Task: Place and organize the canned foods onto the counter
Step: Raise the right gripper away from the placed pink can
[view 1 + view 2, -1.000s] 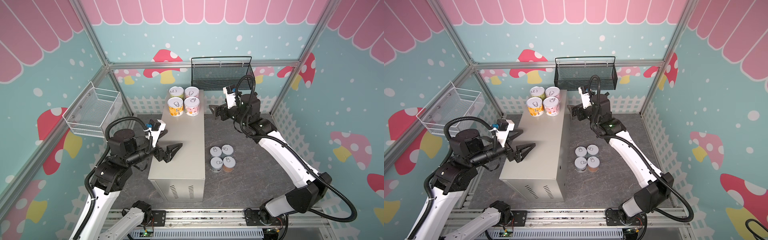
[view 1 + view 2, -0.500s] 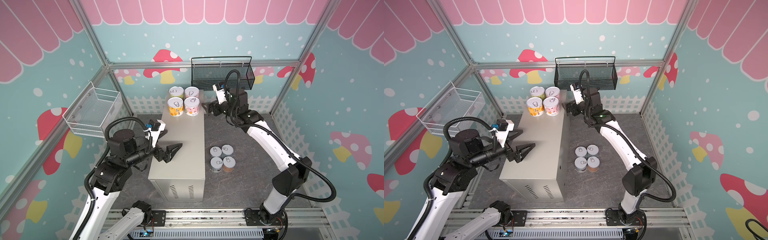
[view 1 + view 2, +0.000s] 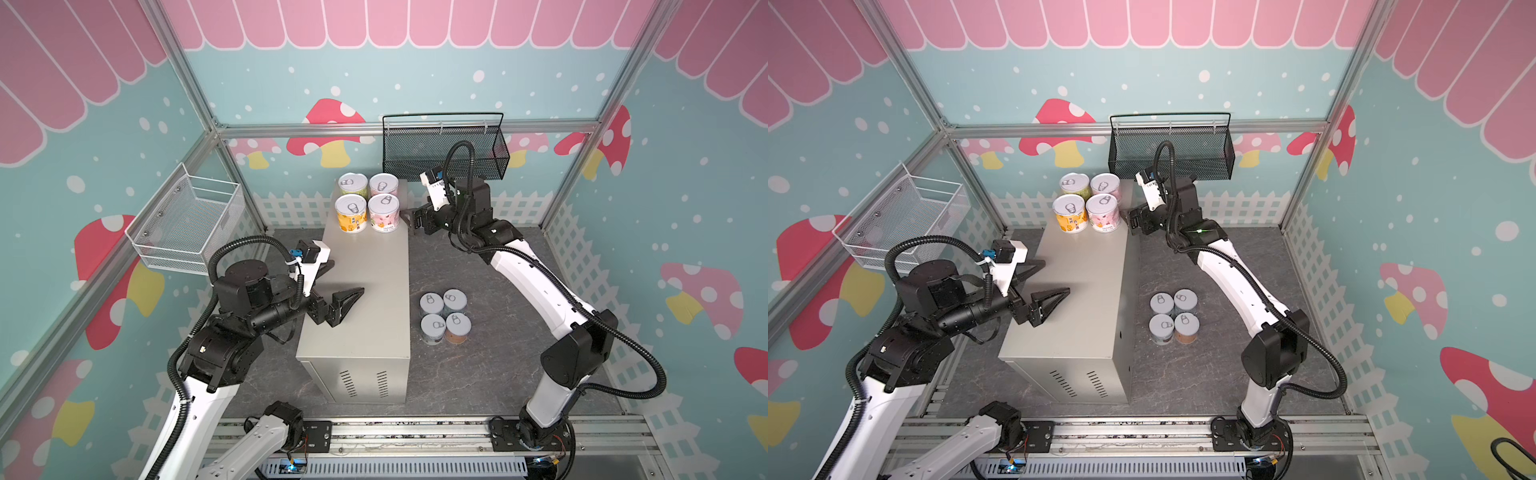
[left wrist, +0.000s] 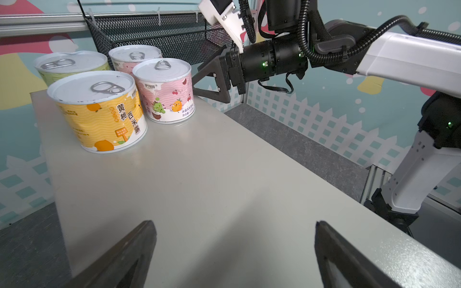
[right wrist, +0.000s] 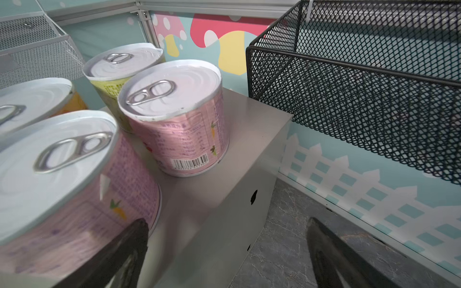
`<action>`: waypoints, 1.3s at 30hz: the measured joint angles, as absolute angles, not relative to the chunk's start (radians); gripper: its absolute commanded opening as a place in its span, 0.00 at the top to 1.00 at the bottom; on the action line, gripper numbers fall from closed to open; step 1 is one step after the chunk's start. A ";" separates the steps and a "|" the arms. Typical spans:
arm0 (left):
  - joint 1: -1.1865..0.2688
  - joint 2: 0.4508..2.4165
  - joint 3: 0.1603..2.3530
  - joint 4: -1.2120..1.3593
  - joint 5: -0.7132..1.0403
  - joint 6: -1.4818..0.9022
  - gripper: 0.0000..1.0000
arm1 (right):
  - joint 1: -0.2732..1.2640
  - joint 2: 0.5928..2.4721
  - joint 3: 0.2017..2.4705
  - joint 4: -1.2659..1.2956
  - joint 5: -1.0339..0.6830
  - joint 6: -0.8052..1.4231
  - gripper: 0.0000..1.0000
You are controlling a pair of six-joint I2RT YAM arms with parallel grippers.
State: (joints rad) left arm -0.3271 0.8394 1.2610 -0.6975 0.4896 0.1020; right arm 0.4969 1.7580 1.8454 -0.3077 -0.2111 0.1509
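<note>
Several canned foods stand in a tight block at the far end of the counter (image 3: 365, 324): a green can (image 3: 353, 185), a pink can (image 3: 383, 184), a yellow can (image 3: 351, 212) and a nearer pink can (image 3: 383, 212). Several more cans (image 3: 444, 316) sit grouped on the floor to the right of the counter. My left gripper (image 3: 348, 277) hovers open and empty over the counter's left middle (image 4: 234, 224). My right gripper (image 3: 409, 218) is open and empty at the counter's far right edge. One of its fingers (image 5: 129, 239) is right beside the nearer pink can (image 5: 74, 189).
A black mesh basket (image 3: 444, 149) hangs on the back wall just above and behind my right gripper. A white wire basket (image 3: 187, 220) hangs on the left wall. White picket fencing lines the floor's edges.
My right gripper has moved left, from over the floor to the counter's far right edge beside the pink cans. The left arm has not moved.
</note>
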 measured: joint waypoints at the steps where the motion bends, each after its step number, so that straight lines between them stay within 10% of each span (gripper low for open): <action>1: -0.327 0.839 1.261 -0.698 0.490 0.102 0.00 | 0.497 1.758 1.845 -0.307 -0.214 0.150 0.01; 39: -0.321 0.839 1.261 -0.697 0.489 0.102 0.00 | 0.497 1.702 1.757 -0.284 -0.235 0.151 0.00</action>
